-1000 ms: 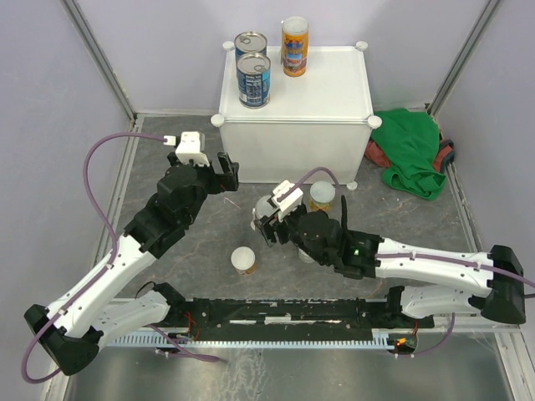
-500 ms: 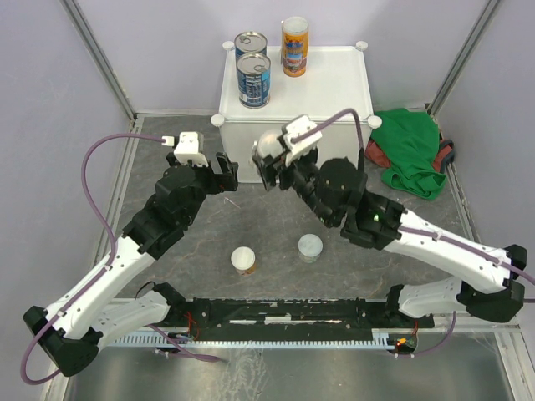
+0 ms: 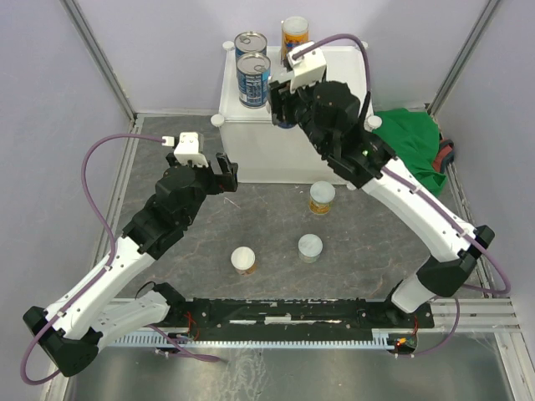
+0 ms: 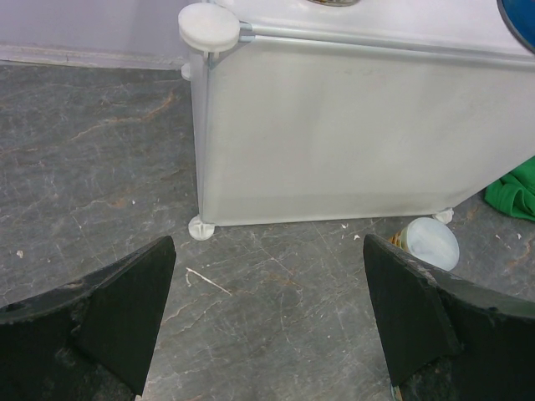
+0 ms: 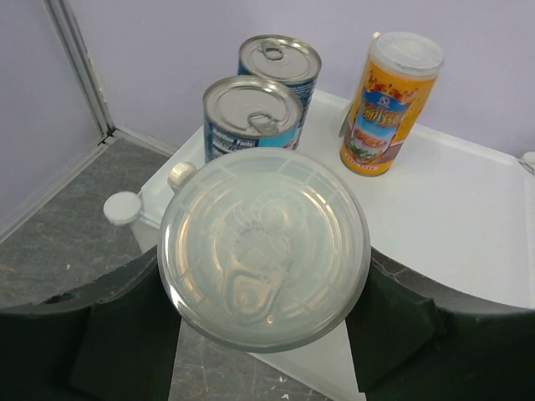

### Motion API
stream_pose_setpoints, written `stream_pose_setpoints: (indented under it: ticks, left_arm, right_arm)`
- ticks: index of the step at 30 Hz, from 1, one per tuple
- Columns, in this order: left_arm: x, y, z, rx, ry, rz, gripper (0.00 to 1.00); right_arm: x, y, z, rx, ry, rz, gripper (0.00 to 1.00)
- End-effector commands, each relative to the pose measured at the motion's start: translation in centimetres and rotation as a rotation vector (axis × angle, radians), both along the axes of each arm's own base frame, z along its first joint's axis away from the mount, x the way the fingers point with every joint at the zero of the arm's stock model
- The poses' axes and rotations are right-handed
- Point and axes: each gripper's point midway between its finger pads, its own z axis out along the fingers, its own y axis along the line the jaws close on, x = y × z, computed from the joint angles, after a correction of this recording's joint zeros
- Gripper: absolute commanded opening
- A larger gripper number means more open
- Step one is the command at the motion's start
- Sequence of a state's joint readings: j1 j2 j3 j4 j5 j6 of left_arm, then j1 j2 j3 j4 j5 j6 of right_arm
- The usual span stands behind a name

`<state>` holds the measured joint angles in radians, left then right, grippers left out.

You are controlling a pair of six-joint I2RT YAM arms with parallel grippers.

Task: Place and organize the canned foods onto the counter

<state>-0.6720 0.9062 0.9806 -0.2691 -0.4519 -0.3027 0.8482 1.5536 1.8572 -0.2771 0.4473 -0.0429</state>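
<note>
Gripper on the right arm [image 3: 282,102] is clamping a pale-lidded can [image 5: 263,246] over the near side of the white box table [image 3: 334,92], just right of two blue pull-tab cans [image 3: 253,79]. Contact with the top is unclear. Tall orange can [image 5: 391,104] is standing at the far edge. Left gripper [image 4: 267,322] is hanging wide and empty, facing the box's near left corner. Three more cans [image 3: 310,247] are sitting on the grey table [image 3: 276,221].

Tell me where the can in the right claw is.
Right wrist view: the can is gripped in the right claw over the counter's near-left part, just in front of the two blue cans.
</note>
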Motion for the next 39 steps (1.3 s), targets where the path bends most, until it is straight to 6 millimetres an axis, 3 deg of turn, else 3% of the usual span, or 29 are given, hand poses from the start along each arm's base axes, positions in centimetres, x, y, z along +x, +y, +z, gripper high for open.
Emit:
stream_pose_setpoints:
  ticks: [1,10,22,34,39]
  left_arm:
    - [0.1,-0.1,1.6,-0.017,-0.040,-0.004,0.99]
    - [0.5,-0.5,1.9,-0.009,-0.042,-0.011,0.99]
    - [1.2,-1.5,1.5,-0.004,-0.032,-0.030,0.99]
    - [1.5,-1.8,1.4,0.003,-0.034,-0.036,0.99]
    - [1.6,-1.8,1.4,0.009,-0.038,-0.038,0.99]
  right_arm:
    - [0.6,-2.5,9.3,0.224,-0.167,0.014,0.05]
    - [6.6,-4.1,9.3,0.270,-0.134,-0.024,0.05]
    - [12.9,-4.7,6.5,0.270,-0.068,-0.054,0.05]
    - [15.1,-3.4,4.0,0.245,-0.028,-0.046,0.07]
    - [15.7,-3.1,2.8,0.230,-0.004,-0.049,0.17]
